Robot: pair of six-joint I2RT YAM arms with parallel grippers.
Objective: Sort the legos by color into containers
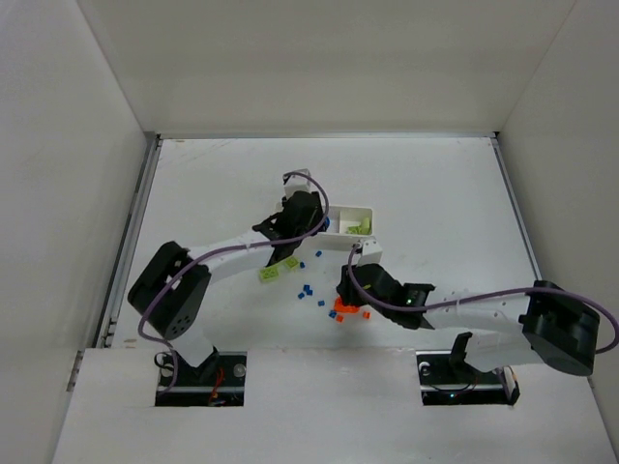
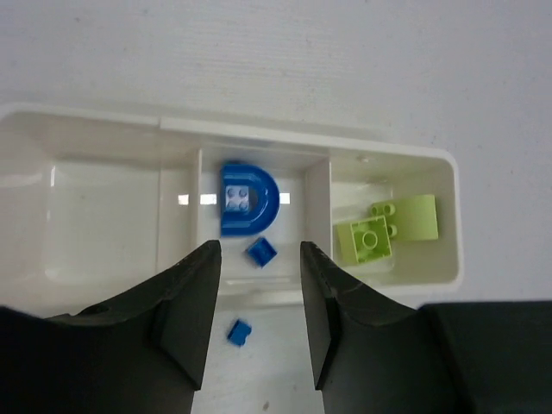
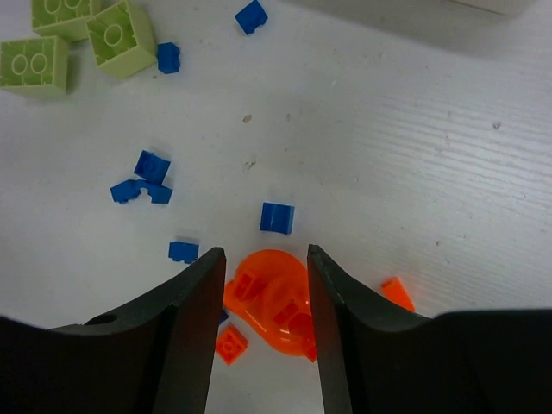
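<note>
Left end effector [image 2: 259, 250] hangs half open and empty over the middle compartment of the tray [image 2: 86, 121], where blue legos [image 2: 237, 222] lie. Right end effector [image 3: 266, 252], jaws parted, straddles an orange lego [image 3: 272, 302] on the table [image 3: 414, 172], apparently to grip it.

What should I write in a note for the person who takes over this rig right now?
End effectors: left end effector open and empty, at the near rim of the tray; right end effector open, over the big orange piece on the table.
Done: blue arch and one blue brick in the middle compartment; green pieces in the right one. The left compartment looks empty.
Left: orange pieces, several blue bricks and three green bricks lie on the table.
</note>
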